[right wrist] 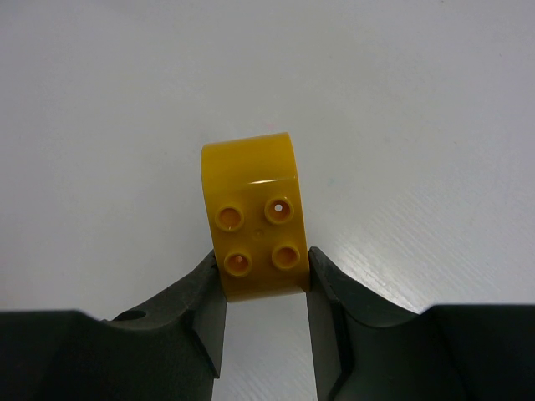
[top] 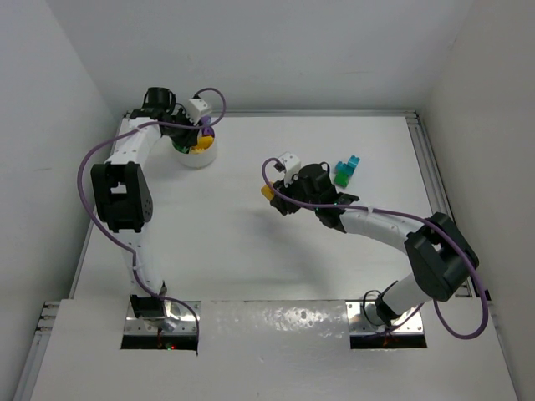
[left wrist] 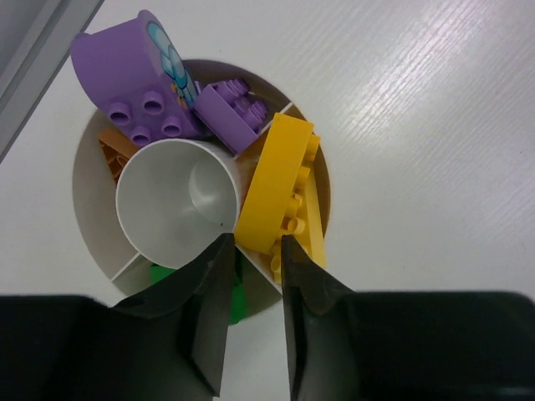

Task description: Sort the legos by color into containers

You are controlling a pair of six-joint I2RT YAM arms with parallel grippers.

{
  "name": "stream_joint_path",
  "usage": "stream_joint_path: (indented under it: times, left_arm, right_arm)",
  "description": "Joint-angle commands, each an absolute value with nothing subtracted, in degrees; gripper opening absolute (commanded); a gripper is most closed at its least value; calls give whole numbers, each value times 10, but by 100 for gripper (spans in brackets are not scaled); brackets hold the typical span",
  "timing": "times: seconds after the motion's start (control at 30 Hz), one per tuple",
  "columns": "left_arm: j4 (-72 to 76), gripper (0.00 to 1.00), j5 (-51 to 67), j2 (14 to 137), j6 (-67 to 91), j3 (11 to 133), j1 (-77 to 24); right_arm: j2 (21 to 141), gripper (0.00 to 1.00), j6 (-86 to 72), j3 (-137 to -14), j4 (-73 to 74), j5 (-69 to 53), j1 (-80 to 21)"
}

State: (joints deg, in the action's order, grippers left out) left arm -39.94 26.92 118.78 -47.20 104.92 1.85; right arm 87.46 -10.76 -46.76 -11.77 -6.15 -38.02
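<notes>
White table (top: 251, 259), white walls. In sections of the bowl (left wrist: 84, 200): purple, yellow, orange and green legos (left wrist: 276, 180). Left gripper (left wrist: 253, 251) above, jaws slightly apart, empty. Right gripper (right wrist: 266, 266) clamped on yellow brick (right wrist: 255, 209), mid-table. Left to sort: that, plus teal and green bricks (top: 346, 171).

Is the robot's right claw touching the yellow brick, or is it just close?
Touching. The right wrist view shows the right gripper with its fingers pressed against opposite sides of the yellow brick, no gap on either side.
</notes>
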Motion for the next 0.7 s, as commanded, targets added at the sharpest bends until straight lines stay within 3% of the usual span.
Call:
stream_joint_path:
  times: [0.0, 0.4, 0.67]
  left_arm:
    - [-422, 22, 263, 1185, -484, 1041, 14]
    - [-412, 14, 294, 1170, -468, 1061, 13]
    - [-396, 20, 311, 1163, -446, 1071, 14]
  right_arm:
    - [854, 0, -110, -480, -125, -62, -381]
    - [853, 0, -111, -483, -119, -59, -381]
    - [851, 0, -112, -482, -107, -58, -381]
